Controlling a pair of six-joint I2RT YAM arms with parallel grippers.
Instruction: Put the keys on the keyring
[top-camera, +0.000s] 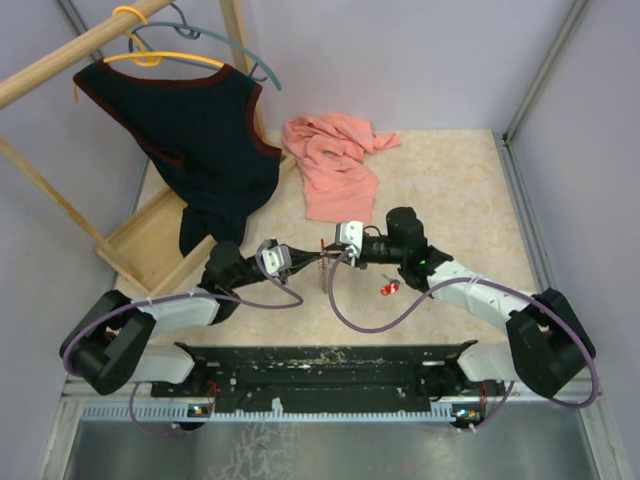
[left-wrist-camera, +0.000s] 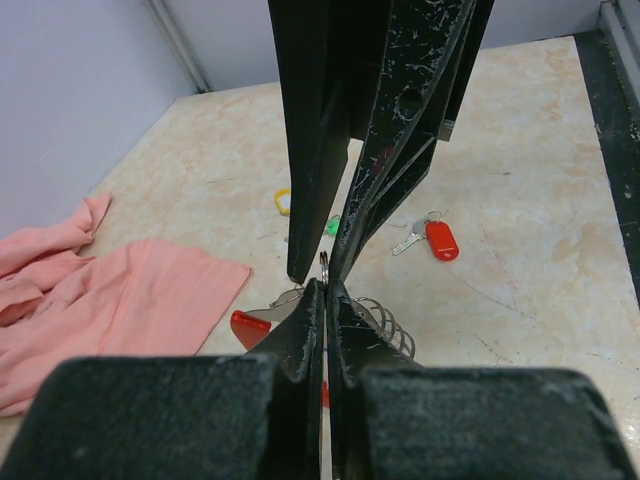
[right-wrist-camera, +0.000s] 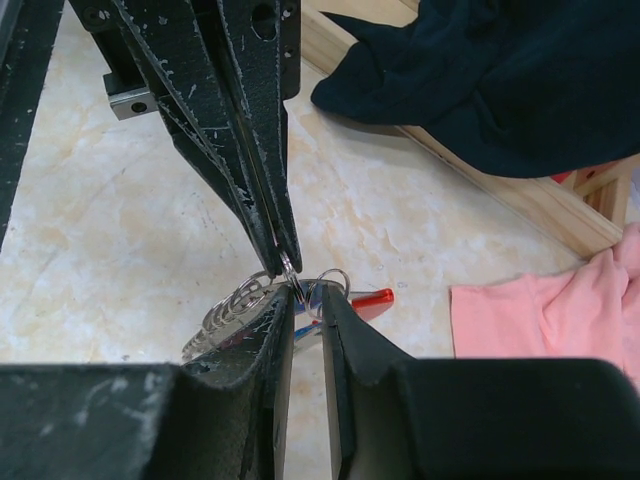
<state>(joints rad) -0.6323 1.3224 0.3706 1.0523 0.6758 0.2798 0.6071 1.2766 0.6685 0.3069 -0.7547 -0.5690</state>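
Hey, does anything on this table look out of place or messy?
A pink garment lies crumpled on the table beside the wooden rack, not hung like the dark vest. A red-tagged key also lies loose on the tabletop.

The left gripper (left-wrist-camera: 326, 288), jaws pressed together, pinches a small ring (left-wrist-camera: 324, 262); a red key (left-wrist-camera: 441, 240) lies beyond.

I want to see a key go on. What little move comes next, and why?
Probably squeeze the right gripper shut: its jaws stand slightly apart right by the small metal ring that the shut left gripper pinches, close to the keyring.
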